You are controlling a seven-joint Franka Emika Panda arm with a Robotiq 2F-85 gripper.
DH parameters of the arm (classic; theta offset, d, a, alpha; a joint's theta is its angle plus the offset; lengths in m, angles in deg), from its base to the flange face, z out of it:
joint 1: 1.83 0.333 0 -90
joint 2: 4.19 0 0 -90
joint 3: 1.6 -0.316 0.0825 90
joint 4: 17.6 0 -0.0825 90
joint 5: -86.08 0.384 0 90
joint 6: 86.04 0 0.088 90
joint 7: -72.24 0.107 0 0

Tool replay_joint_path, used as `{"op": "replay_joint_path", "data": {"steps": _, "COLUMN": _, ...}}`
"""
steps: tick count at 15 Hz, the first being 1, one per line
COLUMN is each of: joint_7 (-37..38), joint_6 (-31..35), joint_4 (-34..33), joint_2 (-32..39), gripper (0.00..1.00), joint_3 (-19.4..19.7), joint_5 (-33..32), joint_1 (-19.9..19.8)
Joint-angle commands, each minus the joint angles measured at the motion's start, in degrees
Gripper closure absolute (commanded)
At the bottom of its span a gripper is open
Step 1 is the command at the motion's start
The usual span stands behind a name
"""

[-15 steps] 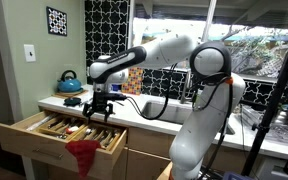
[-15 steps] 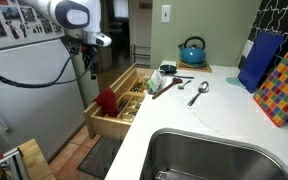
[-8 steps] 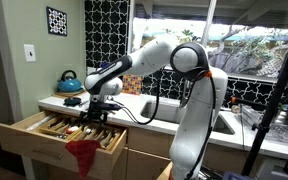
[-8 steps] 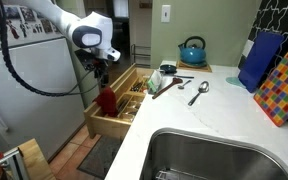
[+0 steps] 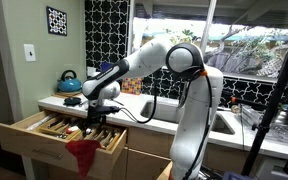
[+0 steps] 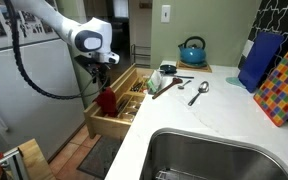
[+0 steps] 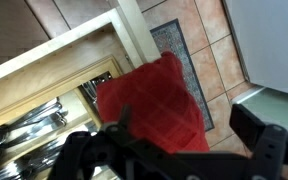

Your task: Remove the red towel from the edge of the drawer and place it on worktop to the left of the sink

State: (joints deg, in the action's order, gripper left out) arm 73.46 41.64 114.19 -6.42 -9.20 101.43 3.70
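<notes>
Wrist view: the red towel (image 7: 154, 105) fills the middle of the picture, right under your gripper (image 7: 174, 150). The 2 dark fingers (image 7: 269, 140) stand wide apart on either side of it, gripping nothing. The cloth is draped over the front rim of the open drawer (image 7: 74, 50), so its long axis runs across that rim, part inside above the cutlery and part hanging toward the floor tiles.

In an exterior view, the gripper (image 5: 96, 106) hangs above the drawer (image 5: 24, 135), and the towel (image 5: 84, 156) sags down the front panel, below and slightly toward the camera. Your move is probably a short drop onto the fold at the rim.

In an exterior view, the gripper (image 6: 101, 76) sits just above the towel (image 6: 106, 102) at the near corner of the drawer (image 6: 129, 100). The worktop (image 6: 209, 115) between the drawer and the sink (image 6: 224, 155) is where you carry it; a kettle (image 6: 192, 50) stands further back. I can read no labels, brands or writing in any of the 3 views.
</notes>
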Motion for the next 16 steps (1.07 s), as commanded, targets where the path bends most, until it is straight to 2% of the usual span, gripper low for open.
{"op": "replay_joint_path", "data": {"steps": 1, "joint_7": -4.79, "joint_6": 0.71, "joint_4": -0.97, "joint_2": 3.04, "gripper": 0.0, "joint_3": -0.24, "joint_5": -4.72, "joint_1": 1.13}}
{"op": "replay_joint_path", "data": {"steps": 4, "joint_7": -6.88, "joint_6": 2.56, "joint_4": -1.28, "joint_2": 4.97, "gripper": 0.0, "joint_3": -0.51, "joint_5": -7.68, "joint_1": 1.71}}
{"op": "replay_joint_path", "data": {"steps": 10, "joint_7": -10.65, "joint_6": 5.99, "joint_4": -2.42, "joint_2": 8.61, "gripper": 0.0, "joint_3": -1.25, "joint_5": -7.07, "joint_1": 2.14}}
{"op": "replay_joint_path", "data": {"steps": 11, "joint_7": -11.14, "joint_6": 6.04, "joint_4": -2.59, "joint_2": 9.12, "gripper": 0.02, "joint_3": -1.33, "joint_5": -7.11, "joint_1": 2.14}}
{"op": "replay_joint_path", "data": {"steps": 13, "joint_7": -11.83, "joint_6": 5.97, "joint_4": -2.97, "joint_2": 9.95, "gripper": 0.2, "joint_3": -1.44, "joint_5": -7.23, "joint_1": 2.15}}
{"op": "replay_joint_path", "data": {"steps": 15, "joint_7": -12.12, "joint_6": 5.77, "joint_4": -3.38, "joint_2": 10.56, "gripper": 0.3, "joint_3": -1.49, "joint_5": -7.87, "joint_1": 2.17}}
{"op": "replay_joint_path", "data": {"steps": 16, "joint_7": -12.33, "joint_6": 5.71, "joint_4": -3.58, "joint_2": 10.84, "gripper": 0.4, "joint_3": -1.51, "joint_5": -7.97, "joint_1": 2.15}}
